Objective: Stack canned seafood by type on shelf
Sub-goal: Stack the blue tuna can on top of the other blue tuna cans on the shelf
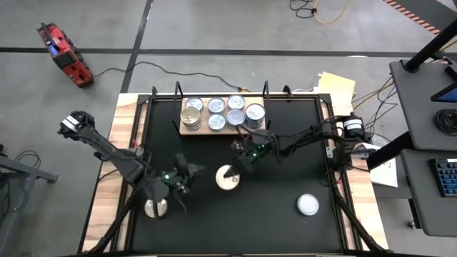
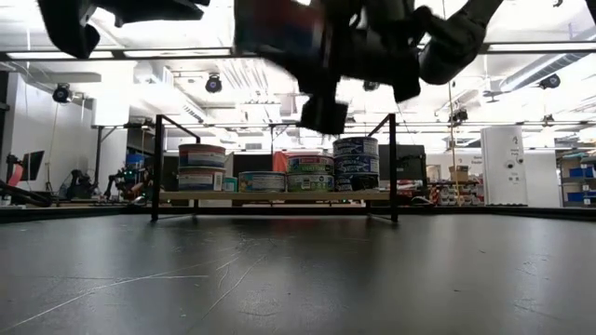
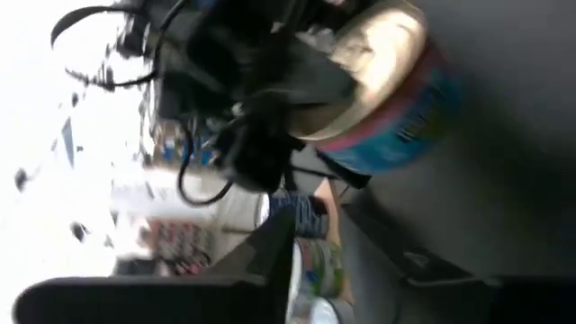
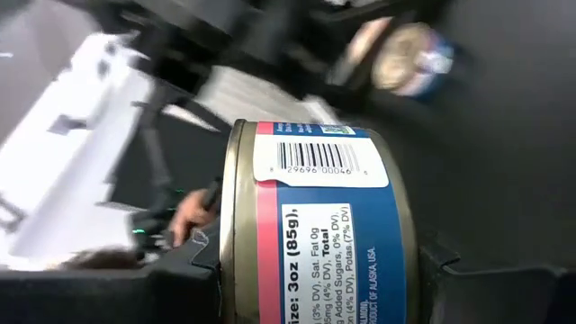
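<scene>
- The held can (image 4: 315, 225) fills the right wrist view: a short round tin lying on its side, with a dull gold metal rim, a blue paper label with a pink band, a white barcode panel and small white print.
- The right gripper (image 1: 239, 165) has its dark fingers (image 4: 468, 270) clamped on that can's two flat ends; from above the can (image 1: 228, 177) shows as a pale disc over the middle of the black surface (image 1: 285, 228).
- The left wrist view shows the same can (image 3: 396, 108) from the other side, its gold end and blue-and-pink label tilted.
- The left gripper (image 1: 187, 173) sits just left of it, fingers apart and holding nothing.
- The high view shows two more cans on the surface: one (image 1: 156, 208) beneath the left arm and a silver-topped one (image 1: 308, 205) well apart towards the right.
- Farther off, the light wooden shelf (image 1: 187, 130) carries several silver-topped tins (image 1: 235, 114).
- The low view alone shows these tins in stacks of differing height (image 2: 356, 166) on the thin board (image 2: 279, 196).
</scene>
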Controlling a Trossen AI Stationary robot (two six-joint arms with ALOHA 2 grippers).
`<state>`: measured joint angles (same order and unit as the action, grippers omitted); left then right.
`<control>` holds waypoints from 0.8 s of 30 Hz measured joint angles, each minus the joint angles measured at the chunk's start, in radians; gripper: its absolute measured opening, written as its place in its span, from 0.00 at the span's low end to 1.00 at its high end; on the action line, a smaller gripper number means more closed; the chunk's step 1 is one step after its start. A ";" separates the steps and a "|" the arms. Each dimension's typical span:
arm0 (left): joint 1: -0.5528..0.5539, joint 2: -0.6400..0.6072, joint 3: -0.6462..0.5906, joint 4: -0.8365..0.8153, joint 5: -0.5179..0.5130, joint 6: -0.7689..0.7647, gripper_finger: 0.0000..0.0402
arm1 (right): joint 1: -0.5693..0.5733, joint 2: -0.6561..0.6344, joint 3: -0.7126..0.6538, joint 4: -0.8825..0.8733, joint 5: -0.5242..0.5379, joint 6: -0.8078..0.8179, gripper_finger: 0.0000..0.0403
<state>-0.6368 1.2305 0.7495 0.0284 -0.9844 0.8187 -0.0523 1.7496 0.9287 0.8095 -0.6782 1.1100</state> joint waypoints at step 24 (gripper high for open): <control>-0.067 0.235 0.058 0.223 -0.055 0.445 0.56 | 0.066 0.005 0.000 0.064 0.129 0.162 0.43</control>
<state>-0.7036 1.4654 0.8074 0.2513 -1.0389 1.2640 0.0141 1.7542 0.9287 0.8734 -0.5496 1.2716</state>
